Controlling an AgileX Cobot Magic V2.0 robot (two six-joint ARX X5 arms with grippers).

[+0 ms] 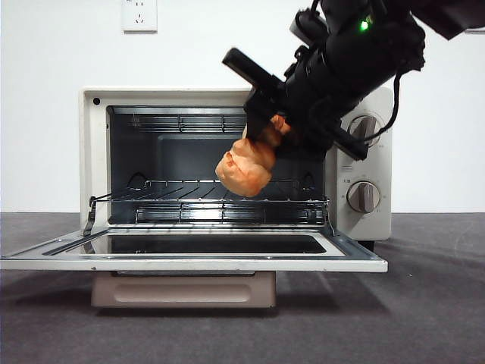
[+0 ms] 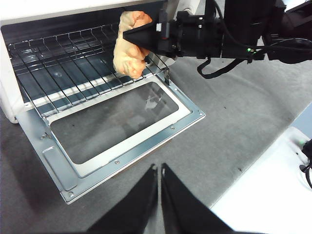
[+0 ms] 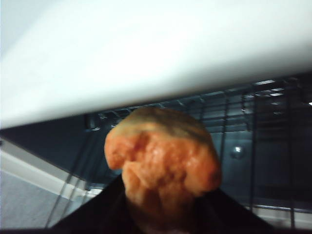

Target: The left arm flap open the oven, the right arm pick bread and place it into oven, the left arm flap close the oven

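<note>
I see the oven (image 1: 227, 171) with its door (image 1: 189, 254) flapped fully down, wire rack (image 1: 227, 201) exposed. My right gripper (image 1: 265, 125) pinches the bread (image 1: 246, 168) around its middle, and the loaf hangs at the oven mouth, just above the rack and toward the knobs (image 1: 364, 196). Left gripper (image 2: 159, 168) sits in front of the door over the grey table (image 2: 234, 146), jaws pressed together, holding nothing.
</note>
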